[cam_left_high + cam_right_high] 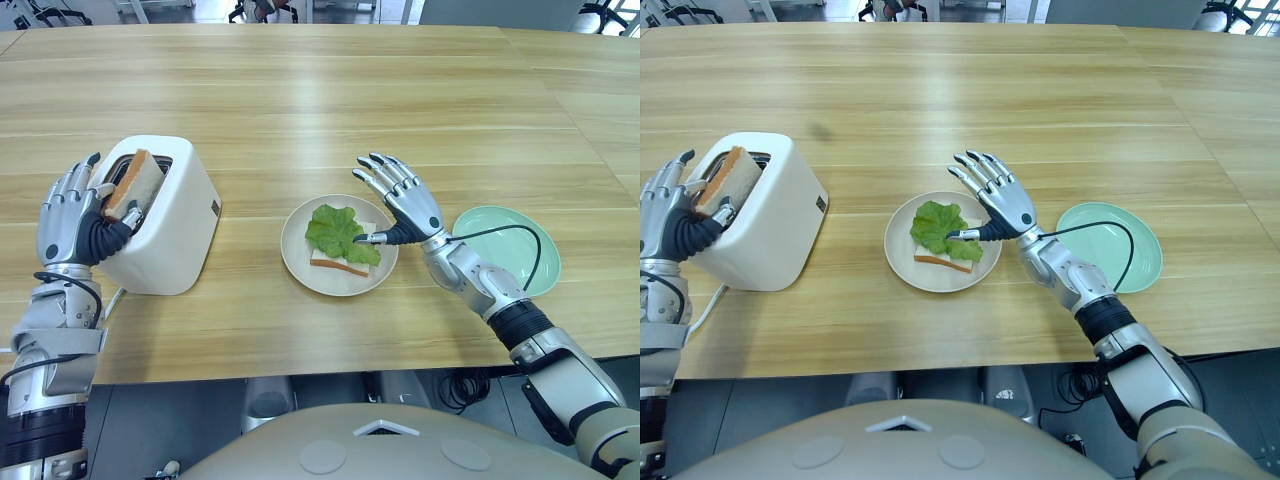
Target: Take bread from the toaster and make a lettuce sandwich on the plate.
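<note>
One bread slice (137,178) leans out of the slot of the toaster (175,230) at the left of the table (320,90). The left hand (72,215) is placed around it, not yet gripping, thumb against its near face and fingers rising along its left side. The wrist comes in from the near-left edge. That placement suits drawing the slice up and out, and I judge it to be the top piece the sandwich lacks.

Toward the middle, the plate (296,255) carries the bottom slice (335,265) with the lettuce (335,230) laid over it, so the stack waits for its lid.

Just right of the leaf, the right hand (405,200) hovers over the plate's right rim. Its back is up, its fingers are spread toward the far left and hold nothing, and its thumb tip is close to the lettuce. It is perhaps placed to keep the leaf settled.

Farther right, a green plate (510,255) lies beside the forearm, with a black cable (500,227) looping across it.
</note>
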{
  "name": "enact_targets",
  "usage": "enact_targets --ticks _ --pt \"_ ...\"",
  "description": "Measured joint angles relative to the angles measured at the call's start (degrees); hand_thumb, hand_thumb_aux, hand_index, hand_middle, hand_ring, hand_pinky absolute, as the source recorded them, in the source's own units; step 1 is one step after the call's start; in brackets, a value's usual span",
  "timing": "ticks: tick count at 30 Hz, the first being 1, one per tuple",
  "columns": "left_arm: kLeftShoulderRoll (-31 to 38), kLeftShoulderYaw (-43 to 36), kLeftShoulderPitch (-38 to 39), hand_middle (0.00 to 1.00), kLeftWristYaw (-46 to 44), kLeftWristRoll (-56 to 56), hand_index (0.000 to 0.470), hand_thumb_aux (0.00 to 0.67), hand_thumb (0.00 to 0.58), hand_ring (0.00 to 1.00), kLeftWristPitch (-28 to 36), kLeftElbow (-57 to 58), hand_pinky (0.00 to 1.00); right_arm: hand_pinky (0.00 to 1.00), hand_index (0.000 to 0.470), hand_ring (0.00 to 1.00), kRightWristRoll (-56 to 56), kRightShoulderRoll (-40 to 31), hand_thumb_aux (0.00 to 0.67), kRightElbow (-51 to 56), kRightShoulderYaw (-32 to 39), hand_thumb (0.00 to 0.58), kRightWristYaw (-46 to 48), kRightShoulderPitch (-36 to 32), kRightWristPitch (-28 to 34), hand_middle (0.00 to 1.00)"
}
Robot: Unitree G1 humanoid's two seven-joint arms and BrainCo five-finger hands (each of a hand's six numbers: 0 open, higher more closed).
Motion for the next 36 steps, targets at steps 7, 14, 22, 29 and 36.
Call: enact_targets --ticks 7,14,22,29,36 --pt "-1.06 2.47 -4.05 1.0 4.14 -3.23 0.46 0.67 0.58 1.0 -1.94 -1.17 1.0 0.0 0.0 0.0 -0.16 0.53 0.0 1.04 0.0 0.0 -1.16 -0.02 0.09 0.0" --pt "-3.15 3.68 -6.38 1.0 7.51 -5.08 0.46 0.67 0.58 1.0 -4.15 -1.78 1.0 0.0 0.0 0.0 -0.2 0.58 0.0 1.75 -0.08 0.0 -2.35 -0.04 0.53 0.0" --pt "-6.41 5.36 -11.71 1.0 14.77 -8.82 0.46 0.67 0.58 1.0 -12.83 -3.67 1.0 0.0 0.0 0.0 -0.21 0.65 0.0 2.19 -0.27 0.0 -3.8 -0.1 1.04 0.0" --pt "-10.19 1.41 -16.19 1.0 12.97 -18.0 0.46 0.67 0.58 1.0 -22.96 -3.76 1.0 0.0 0.0 0.0 -0.15 0.27 0.0 2.42 -1.9 0.0 -5.17 -0.26 1.5 0.0" --pt "-16.14 -16.15 -17.08 1.0 -3.97 -28.95 0.46 0.67 0.58 1.0 -26.23 1.28 1.0 0.0 0.0 0.0 0.09 -1.58 0.0 2.18 -4.06 0.0 -6.13 0.01 2.0 0.0"
